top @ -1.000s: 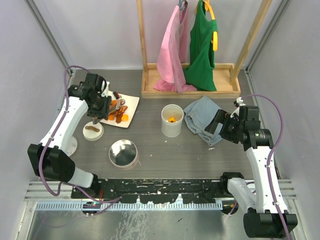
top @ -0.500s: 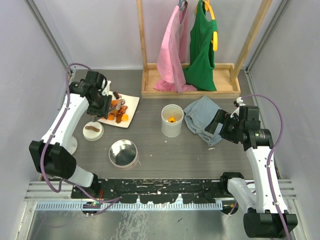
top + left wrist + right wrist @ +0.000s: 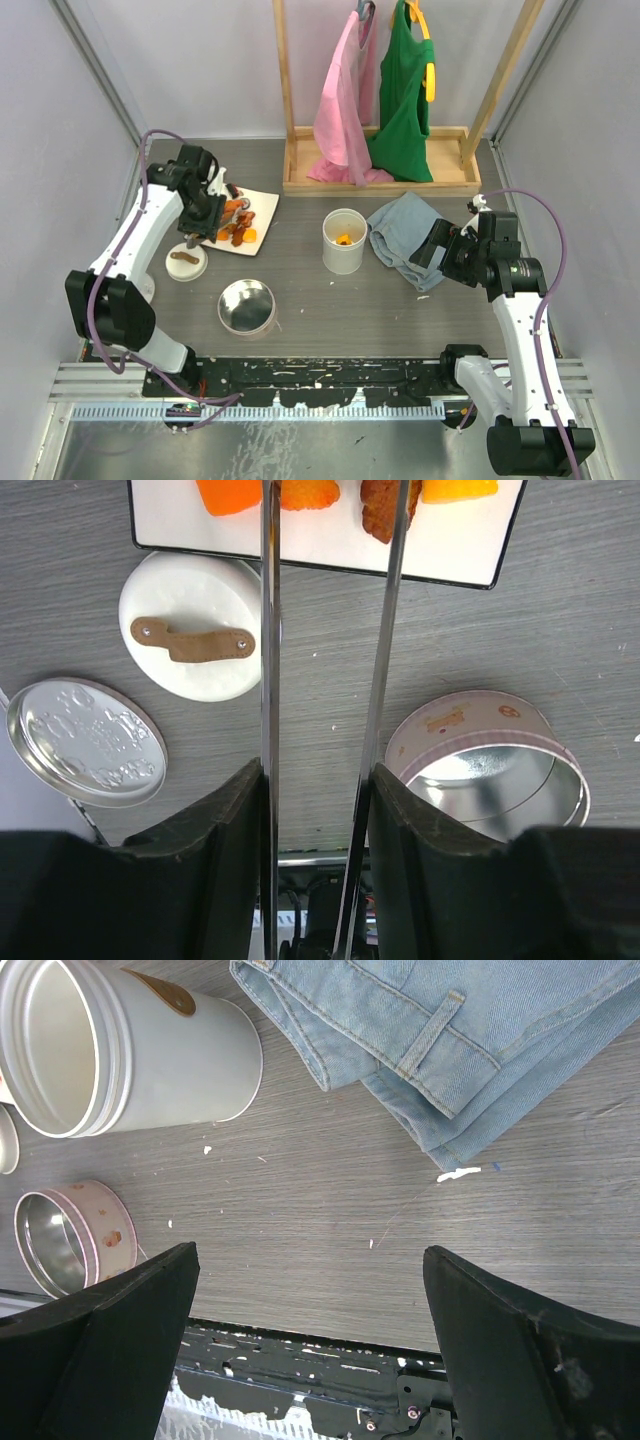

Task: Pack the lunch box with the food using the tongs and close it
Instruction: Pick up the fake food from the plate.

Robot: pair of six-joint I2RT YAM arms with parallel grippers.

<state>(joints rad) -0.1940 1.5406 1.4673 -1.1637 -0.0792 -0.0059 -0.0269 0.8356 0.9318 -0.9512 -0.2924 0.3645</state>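
The grey table (image 3: 330,300) is carrying everything, with a wooden rack (image 3: 380,185) standing at its far edge and a pink garment (image 3: 340,100) and a green garment (image 3: 403,100) hanging from it. A folded piece of denim (image 3: 400,240) is lying right of centre. The right gripper (image 3: 440,250) is hovering just beside the denim with its fingers spread wide and nothing between them. A white container (image 3: 342,255) is standing upright near the middle of the table, just left of the denim, with one orange piece (image 3: 344,239) sitting inside it. A white square plate (image 3: 262,205) is resting at the far left. The left gripper (image 3: 318,810) is hanging over its near edge, clamping the tongs (image 3: 268,630) partway along their arms. The two thin arms are staying apart and reaching out over the plate. A round pink tin (image 3: 246,305) is sitting open near the front, well apart from the plate. A white lid (image 3: 190,590) with a brown strap is lying just beside the plate's near edge, and a silver lid (image 3: 85,740) is lying next to it. The food (image 3: 230,492), orange and brown pieces, is lying on the plate around the tongs' arms. The tips are running out of the left wrist view, so I cannot tell whether they are touching a piece.
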